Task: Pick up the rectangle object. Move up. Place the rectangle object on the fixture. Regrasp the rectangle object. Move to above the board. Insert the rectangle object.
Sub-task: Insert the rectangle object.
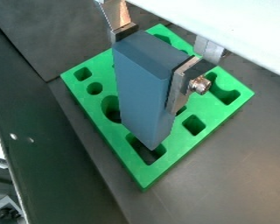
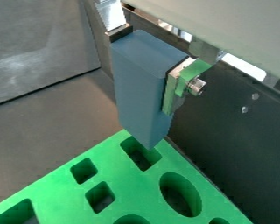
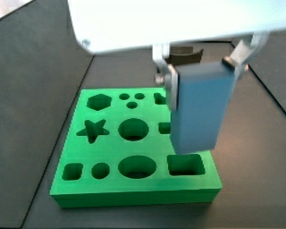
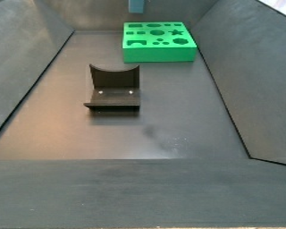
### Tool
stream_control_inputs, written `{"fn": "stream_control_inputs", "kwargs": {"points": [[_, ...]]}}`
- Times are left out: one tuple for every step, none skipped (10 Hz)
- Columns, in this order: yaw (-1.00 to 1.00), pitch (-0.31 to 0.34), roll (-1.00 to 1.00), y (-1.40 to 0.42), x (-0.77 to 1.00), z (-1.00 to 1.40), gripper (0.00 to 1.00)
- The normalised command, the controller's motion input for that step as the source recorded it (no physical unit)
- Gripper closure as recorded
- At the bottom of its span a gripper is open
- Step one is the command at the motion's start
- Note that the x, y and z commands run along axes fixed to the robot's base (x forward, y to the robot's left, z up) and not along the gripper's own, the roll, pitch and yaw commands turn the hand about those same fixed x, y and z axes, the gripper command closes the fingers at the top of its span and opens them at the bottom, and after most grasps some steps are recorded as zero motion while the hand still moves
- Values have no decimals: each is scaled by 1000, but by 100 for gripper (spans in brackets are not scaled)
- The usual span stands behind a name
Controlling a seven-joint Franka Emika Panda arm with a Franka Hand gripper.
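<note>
we see the gripper clamped on the upper end of the block, centre frame above the green board; it looks stiff, light and smooth-sided, best pinched across its flat faces.

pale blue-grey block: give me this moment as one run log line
phase: insert | pincer: shut on pale blue-grey rectangular block | block: upright, lower end above a rectangular slot of bright green flat board | dark notched fixture: empty

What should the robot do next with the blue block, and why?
Probably ease straight down a little more. The gripper is shut on the rectangle object, held upright over the board. In both wrist views its lower end hovers above a rectangular hole, seemingly lined up. It has not gone in yet.
</note>
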Motion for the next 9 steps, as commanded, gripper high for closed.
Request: {"fn": "stream_control_inputs", "kwargs": {"points": [[0,-81,166,-237,6,-374,100],[0,-76,171,-194,9,-403,100],[0,-59,150,-129,37,-300,100],[0,-53,143,-94,31,-240,100],[0,-4,121,0,123,-183,100],[0,0,121,0,180,-171,100],[0,0,101,0,140,-157,100],[0,0,89,0,91,-174,100],[-14,-26,67,0,74,-171,100]]}}
